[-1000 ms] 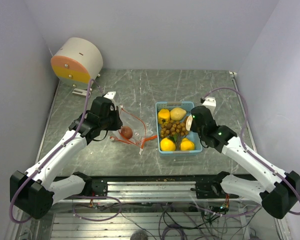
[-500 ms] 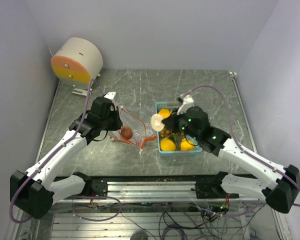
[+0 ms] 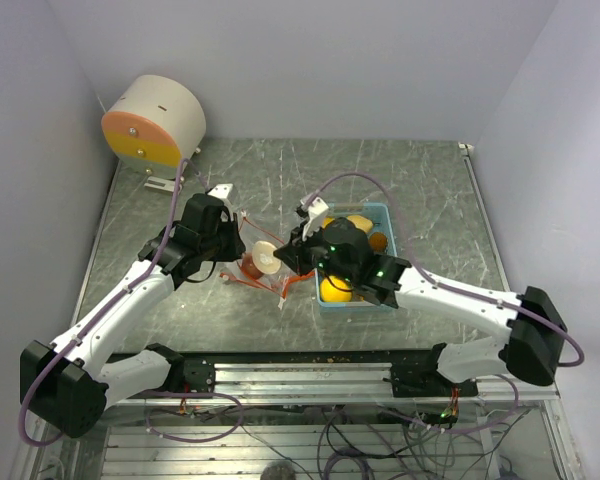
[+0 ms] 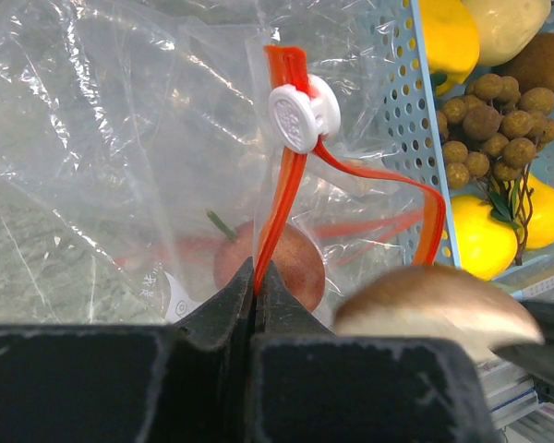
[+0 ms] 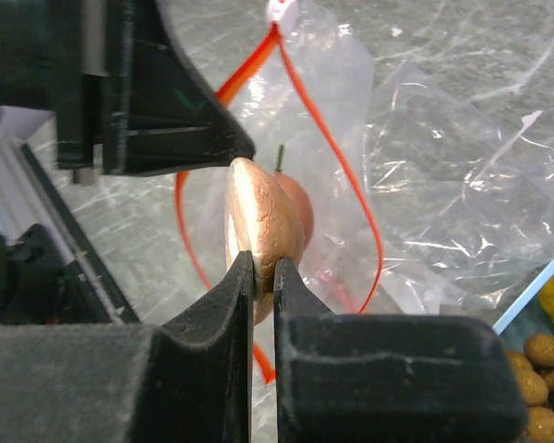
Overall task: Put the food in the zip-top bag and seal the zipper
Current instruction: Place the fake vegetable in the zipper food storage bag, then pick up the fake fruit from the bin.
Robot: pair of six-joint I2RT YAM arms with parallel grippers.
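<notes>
A clear zip-top bag (image 3: 265,238) with an orange zipper strip (image 4: 279,198) and a white slider (image 4: 300,114) lies left of the light blue tray (image 3: 383,209). A dark red apple (image 4: 291,263) sits inside the bag. My left gripper (image 4: 256,275) is shut on the orange zipper strip, holding the mouth up. My right gripper (image 5: 265,272) is shut on a brown lump with a pale underside (image 5: 263,221), held at the bag's mouth just above the apple (image 5: 298,205). It also shows in the top view (image 3: 266,258). Yellow fruits (image 4: 485,242) and a cluster of small brown balls (image 4: 487,118) are in the tray.
A round white and orange device (image 3: 152,122) stands at the back left. The right arm reaches across the tray's left side. The left gripper's black fingers (image 5: 157,129) are close to the held lump. Walls bound the table on three sides.
My right arm has swung left from the tray, carrying the brown lump over to the bag's mouth. The left gripper has kept its hold and place.
</notes>
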